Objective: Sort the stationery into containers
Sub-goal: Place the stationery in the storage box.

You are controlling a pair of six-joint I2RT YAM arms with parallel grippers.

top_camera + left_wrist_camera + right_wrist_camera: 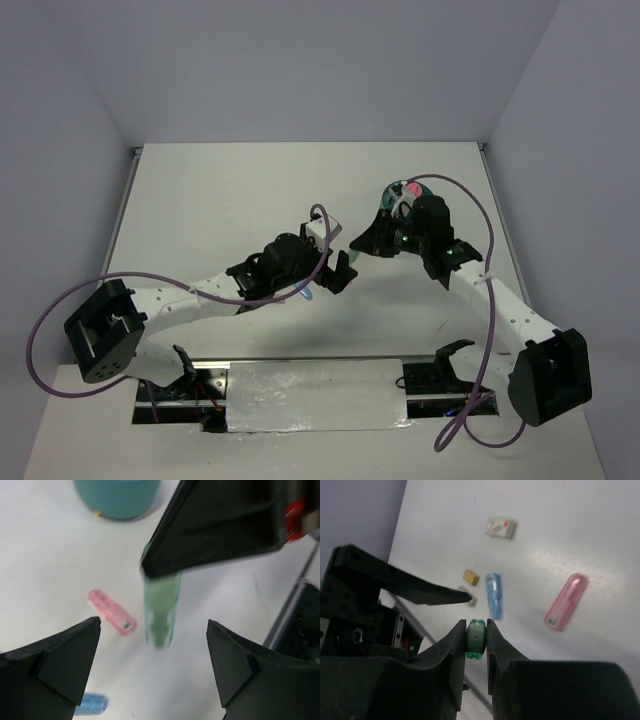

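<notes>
The left gripper (153, 626) is standing wide open and empty, its fingers flanking the green capsule (161, 605) mid-frame in the left wrist view. The right gripper (476, 624) is pinching that capsule by one end only. It is likely risking a swivel or drop beside the pink capsule (112, 612), well short of the teal tub (117, 500) at upper left.

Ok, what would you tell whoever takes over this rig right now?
Left gripper: open, either side of the pastel green capsule-shaped piece, not touching.
Right gripper: shut on that piece.
Loose on the table: pink translucent capsule, blue translucent capsule, white eraser block, small beige block.
Done: top view shows something pink in the round teal plastic tub.
Left: green piece into the tub, then the loose items.
</notes>
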